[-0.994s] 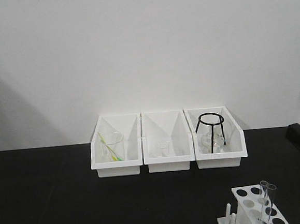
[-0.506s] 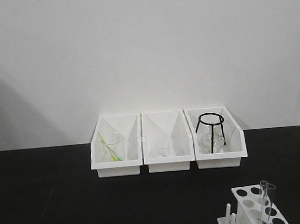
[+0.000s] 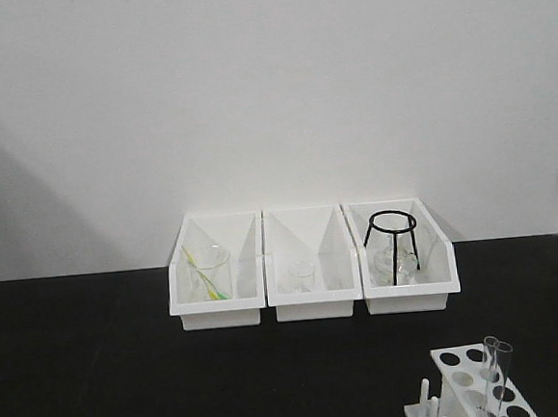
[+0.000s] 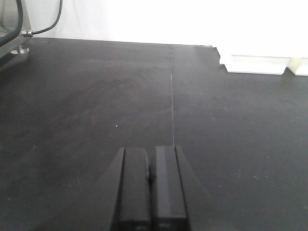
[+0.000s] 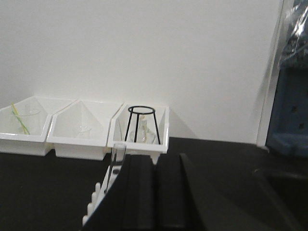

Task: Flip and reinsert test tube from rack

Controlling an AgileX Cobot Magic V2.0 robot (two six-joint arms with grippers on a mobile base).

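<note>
Jaws, both arms: pressed flat together with nothing between them, as I read it from each wrist view. Left gripper: low over bare black table, a thin seam running away from its tips; white bin bases show at the far right edge and a cable and metal foot at the far left corner. Right gripper: raised, looking toward the wall, its dark fingers filling the lower centre of its view. Rack: white, at the near right of the table in the front view, cut off by the bottom edge; round holes in the top plate, short pegs along its left side. Tube: clear glass, standing upright in one of the rack's holes, open flared rim up, leaning slightly; I cannot tell which hole. In the right wrist view the tube stands just left of the gripper, apart from it, with the rack pegs below. Three white bins in a row against the wall: left bin with a beaker holding a yellow-green rod; middle bin with a small beaker; right bin with a black wire tripod over a glass flask. Neither gripper appears in the front view.
</note>
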